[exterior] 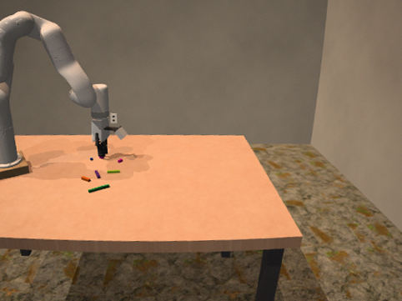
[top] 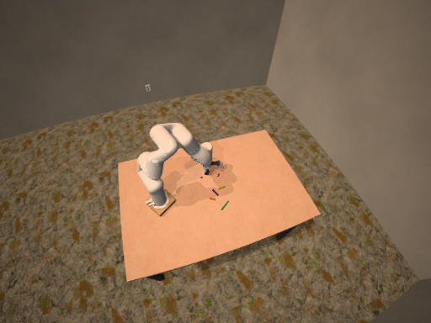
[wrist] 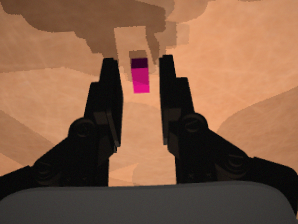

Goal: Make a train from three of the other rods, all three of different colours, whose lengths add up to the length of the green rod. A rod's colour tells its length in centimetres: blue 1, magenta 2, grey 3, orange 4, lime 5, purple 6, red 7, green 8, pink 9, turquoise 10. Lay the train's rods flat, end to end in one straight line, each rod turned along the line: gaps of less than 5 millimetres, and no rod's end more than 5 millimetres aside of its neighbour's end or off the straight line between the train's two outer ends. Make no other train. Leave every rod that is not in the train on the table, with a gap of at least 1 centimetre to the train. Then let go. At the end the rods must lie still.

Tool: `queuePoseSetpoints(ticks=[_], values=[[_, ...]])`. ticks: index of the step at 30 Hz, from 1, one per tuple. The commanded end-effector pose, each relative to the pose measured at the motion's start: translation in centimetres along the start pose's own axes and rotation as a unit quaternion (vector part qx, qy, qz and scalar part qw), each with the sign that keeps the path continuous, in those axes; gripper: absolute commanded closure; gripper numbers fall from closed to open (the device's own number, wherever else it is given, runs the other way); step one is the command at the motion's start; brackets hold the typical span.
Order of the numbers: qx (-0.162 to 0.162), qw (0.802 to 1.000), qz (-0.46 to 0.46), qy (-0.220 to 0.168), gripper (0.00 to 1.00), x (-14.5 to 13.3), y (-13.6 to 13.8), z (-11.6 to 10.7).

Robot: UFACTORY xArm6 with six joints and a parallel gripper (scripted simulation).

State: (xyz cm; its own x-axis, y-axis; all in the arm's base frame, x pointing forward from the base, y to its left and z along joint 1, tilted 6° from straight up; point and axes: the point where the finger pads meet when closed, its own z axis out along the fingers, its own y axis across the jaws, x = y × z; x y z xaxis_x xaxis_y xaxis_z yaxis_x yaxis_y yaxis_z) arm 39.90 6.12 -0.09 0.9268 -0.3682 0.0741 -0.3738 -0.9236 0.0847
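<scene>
My gripper (top: 206, 172) (exterior: 102, 156) (wrist: 139, 76) is partly open, low over the table. A magenta rod (exterior: 101, 157) (wrist: 140, 80) lies between its fingers, with space on both sides. A second magenta rod (top: 218, 175) (exterior: 120, 161) lies to the right. A blue rod (top: 201, 177) (exterior: 91, 159) lies left of the gripper. Nearer the front lie a lime rod (top: 221, 187) (exterior: 113, 172), a purple rod (top: 215, 193) (exterior: 97, 174), an orange rod (top: 212, 198) (exterior: 85, 179) and the long green rod (top: 225, 205) (exterior: 99, 188). These rods lie apart at different angles.
The table (top: 261, 181) (exterior: 206, 190) extends around the rods. The arm's base plate (top: 162, 212) (exterior: 9, 173) stands at the left. The arm's shadow falls across the table around the gripper and several rods.
</scene>
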Motion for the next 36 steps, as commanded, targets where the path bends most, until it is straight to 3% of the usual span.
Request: queuePoseSetpoints(ticks=[1, 36], values=[[0.001, 1.0, 0.0, 0.002, 0.76, 0.1, -0.1, -0.1], [0.001, 1.0, 0.0, 0.002, 0.76, 0.1, -0.1, 1.2]])
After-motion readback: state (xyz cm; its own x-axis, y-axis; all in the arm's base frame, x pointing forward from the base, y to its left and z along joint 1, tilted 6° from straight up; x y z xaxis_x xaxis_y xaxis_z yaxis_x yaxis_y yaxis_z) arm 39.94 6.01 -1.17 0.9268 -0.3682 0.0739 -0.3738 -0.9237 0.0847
